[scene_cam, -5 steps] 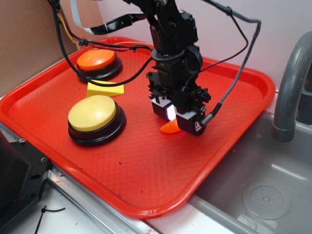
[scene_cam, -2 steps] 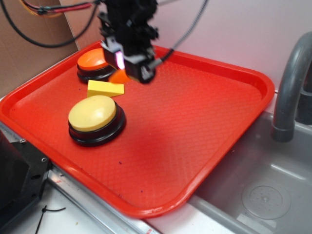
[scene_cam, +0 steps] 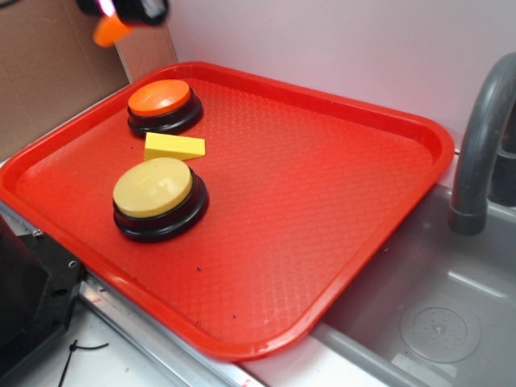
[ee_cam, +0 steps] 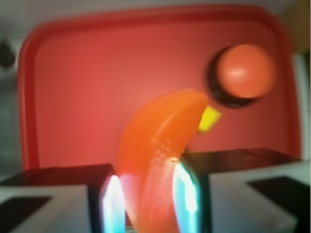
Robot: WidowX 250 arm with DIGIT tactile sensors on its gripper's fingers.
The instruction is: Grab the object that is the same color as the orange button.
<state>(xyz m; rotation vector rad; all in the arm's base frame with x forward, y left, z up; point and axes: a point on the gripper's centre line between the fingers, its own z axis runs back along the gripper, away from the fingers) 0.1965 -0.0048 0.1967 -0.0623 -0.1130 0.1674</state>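
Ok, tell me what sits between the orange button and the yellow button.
Exterior view: the yellow wedge block lies between round orange button and yellow button.

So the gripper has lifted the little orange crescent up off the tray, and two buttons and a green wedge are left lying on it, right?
Nearly. The wedge is yellow, not green, as the exterior view shows. The rest holds: the gripper holds the orange crescent above the red tray, where the orange button and the yellow button remain.

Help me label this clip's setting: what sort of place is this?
Probably a toy kitchen sink set up as a robot test bench: a grey faucet arches over a grey basin, a red tray sits alongside, and brown cardboard serves as a backdrop.
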